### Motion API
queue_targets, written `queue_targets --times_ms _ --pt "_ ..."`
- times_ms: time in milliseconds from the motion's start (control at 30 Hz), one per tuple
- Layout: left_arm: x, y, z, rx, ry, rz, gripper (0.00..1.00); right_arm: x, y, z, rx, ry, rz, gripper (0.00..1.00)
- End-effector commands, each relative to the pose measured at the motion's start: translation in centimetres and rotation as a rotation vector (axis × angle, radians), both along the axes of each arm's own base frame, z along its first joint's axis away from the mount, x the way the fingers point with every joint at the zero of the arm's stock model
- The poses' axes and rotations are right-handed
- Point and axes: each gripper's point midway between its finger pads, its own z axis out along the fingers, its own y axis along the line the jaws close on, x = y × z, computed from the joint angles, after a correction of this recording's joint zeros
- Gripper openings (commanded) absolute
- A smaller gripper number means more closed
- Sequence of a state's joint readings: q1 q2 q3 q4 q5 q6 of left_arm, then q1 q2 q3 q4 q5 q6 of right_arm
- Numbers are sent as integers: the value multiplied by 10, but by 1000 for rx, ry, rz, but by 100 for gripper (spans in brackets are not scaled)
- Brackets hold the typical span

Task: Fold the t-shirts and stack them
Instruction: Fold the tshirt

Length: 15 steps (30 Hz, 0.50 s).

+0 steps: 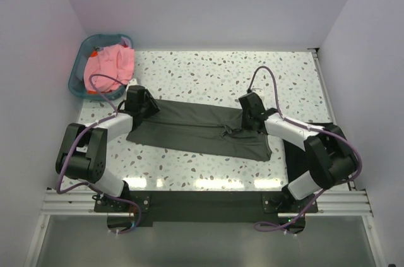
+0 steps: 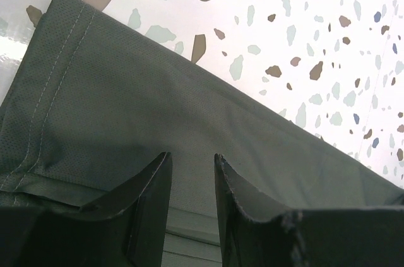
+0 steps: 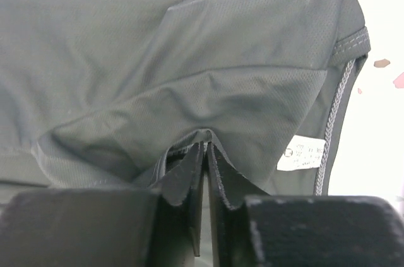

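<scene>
Squarely across the middle of the top view we see the olive-grey t-shirt (image 1: 196, 131) lying as a long flat band on the speckled table (image 1: 208, 71), running from centre left to centre right of the frame. At its left end sits the left gripper (image 1: 146, 104). In the left wrist view that gripper (image 2: 191, 160) is partly closed: its two dark fingers (image 2: 151, 210) stand apart at the bottom of the frame, with the stitched hem of the shirt running along the upper left and flat cloth showing in the gap between them. We cannot tell whether the fingertips touch the fabric. Toward the right end of the band sits the right gripper (image 1: 248, 118). In the right wrist view it (image 3: 205, 147) is clenched on the shirt, with a raised fold of the grey cloth pinched between the near-closed jaws at bottom centre, and a white label (image 3: 303, 153) lies just right of them beside the collar seam. In the upper left of the top view, a salmon-pink t-shirt (image 1: 110, 65) is heaped in the teal basket (image 1: 85, 49). At the right edge, a black t-shirt (image 1: 295, 153) lies on the table, mostly hidden under the right arm.
</scene>
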<state>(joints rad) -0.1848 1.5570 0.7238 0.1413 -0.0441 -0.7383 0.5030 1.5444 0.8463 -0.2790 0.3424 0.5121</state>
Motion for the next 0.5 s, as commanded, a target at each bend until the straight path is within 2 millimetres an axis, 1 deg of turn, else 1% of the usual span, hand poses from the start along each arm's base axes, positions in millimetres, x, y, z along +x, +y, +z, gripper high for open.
queue_targets --times_ms 0,67,100,167,233,300,333,367,433,467 --pt "12 -4 20 -2 -78 -23 38 0 5 15 46 -43 15 8" --pt "12 -4 20 -2 -78 -23 38 -5 5 14 57 -39 20 4" --pt "12 -4 20 -1 -79 -22 38 -6 5 20 65 -53 22 2" --pt "12 -4 20 -3 -77 -20 38 -10 5 20 77 -52 30 0" --pt "12 -4 19 -2 -77 -21 38 -14 5 27 92 -64 33 0" --pt "12 -5 19 -4 -75 -22 38 -23 5 25 109 -51 43 0" --pt "12 -5 19 -3 -75 -21 38 -25 5 32 127 -69 45 0" --pt "12 -5 18 -4 -73 -20 38 -32 3 27 131 -59 49 0" --pt "11 -5 17 -9 -71 -19 38 -40 3 31 160 -67 52 0" --pt "12 -5 18 -11 -72 -19 38 -46 1 27 164 -57 52 0"
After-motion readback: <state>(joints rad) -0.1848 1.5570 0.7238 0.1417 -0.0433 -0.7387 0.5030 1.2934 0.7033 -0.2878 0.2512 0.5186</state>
